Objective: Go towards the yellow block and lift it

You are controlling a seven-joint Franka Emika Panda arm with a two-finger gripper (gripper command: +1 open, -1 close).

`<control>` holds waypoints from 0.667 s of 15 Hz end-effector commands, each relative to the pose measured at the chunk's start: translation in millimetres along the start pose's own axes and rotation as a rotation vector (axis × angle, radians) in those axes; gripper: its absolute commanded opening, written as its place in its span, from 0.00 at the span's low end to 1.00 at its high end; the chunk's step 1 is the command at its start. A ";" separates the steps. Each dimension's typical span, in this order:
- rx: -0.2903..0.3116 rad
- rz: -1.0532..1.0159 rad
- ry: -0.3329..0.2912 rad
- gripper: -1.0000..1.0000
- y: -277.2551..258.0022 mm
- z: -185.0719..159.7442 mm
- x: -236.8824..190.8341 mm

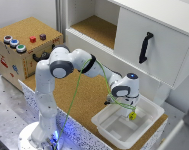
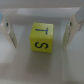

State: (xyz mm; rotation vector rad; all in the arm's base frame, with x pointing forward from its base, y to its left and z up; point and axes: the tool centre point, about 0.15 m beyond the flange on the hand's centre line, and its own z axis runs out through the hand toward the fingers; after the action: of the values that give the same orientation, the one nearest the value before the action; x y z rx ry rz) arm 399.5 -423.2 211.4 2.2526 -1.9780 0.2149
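Observation:
The yellow block (image 1: 132,116) is a tiny bright yellow cube with dark marks, inside a white tray (image 1: 109,131) at the exterior view's right. My gripper (image 1: 129,111) hangs straight over it, reaching down into the tray. In the wrist view the block (image 2: 41,37) lies between the two fingers (image 2: 75,30), with a gap on each side. The gripper (image 2: 41,44) is open and straddles the block without touching it. White tray floor (image 2: 42,67) shows around the block.
The tray stands on a cork tabletop (image 1: 86,97). A white cabinet with a black-handled door (image 1: 145,47) rises behind the tray. A cork box with coloured buttons (image 1: 24,47) stands at the exterior view's left. The tray walls enclose the gripper loosely.

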 end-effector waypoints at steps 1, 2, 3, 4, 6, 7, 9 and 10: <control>0.028 0.004 -0.118 1.00 -3.6 7.5 31.2; 0.030 0.007 -0.113 0.00 -5.2 5.4 31.2; 0.039 0.013 -0.114 0.00 -5.4 5.3 30.3; 0.038 0.041 -0.125 0.00 -2.4 6.4 26.9; 0.016 0.055 -0.143 0.00 2.5 9.6 18.1; 0.000 0.071 -0.153 0.00 7.6 10.6 14.4; -0.018 0.080 -0.157 0.00 15.4 10.0 11.9; -0.018 0.081 -0.157 0.00 18.0 8.8 12.2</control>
State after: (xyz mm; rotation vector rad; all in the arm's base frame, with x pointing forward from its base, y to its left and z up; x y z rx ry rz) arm 396.6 -429.4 209.3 2.2122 -2.0747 0.1727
